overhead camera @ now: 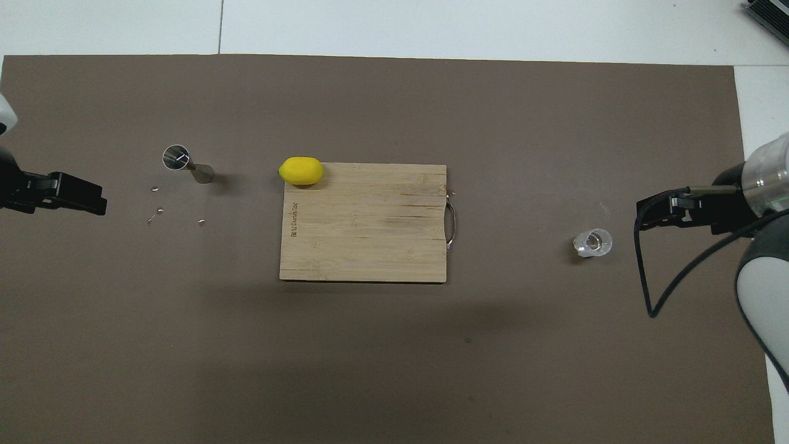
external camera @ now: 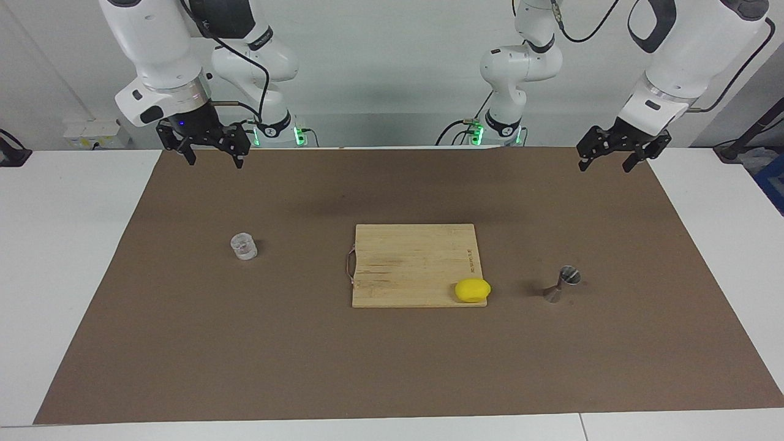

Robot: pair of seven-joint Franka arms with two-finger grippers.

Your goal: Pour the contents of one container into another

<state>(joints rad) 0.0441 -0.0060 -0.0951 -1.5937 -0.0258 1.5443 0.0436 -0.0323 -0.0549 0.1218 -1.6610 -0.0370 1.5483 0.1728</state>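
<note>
A small clear glass cup [external camera: 244, 247] is set upright on the brown mat [external camera: 392, 367] toward the right arm's end. A steel jigger [external camera: 562, 285] is stood toward the left arm's end, with what may be droplets [overhead camera: 159, 210] scattered beside it. Between them, a lemon [external camera: 472, 290] is rested on a bamboo cutting board [external camera: 410, 263]. The left gripper [external camera: 606, 159] and right gripper [external camera: 211, 154] are raised over the mat's opposite ends, spread wide, nothing gripped.

Clear, ribbed glass cup [external camera: 244, 247] at frame left on a plain brown mat [external camera: 184, 343]; silvery steel jigger [external camera: 562, 285] at frame right. Pale striped bamboo cutting board [external camera: 410, 260] at centre, bright yellow lemon [external camera: 472, 290] on its lower right corner. White table [external camera: 61, 245] all round; white arms with black grippers along the top.
</note>
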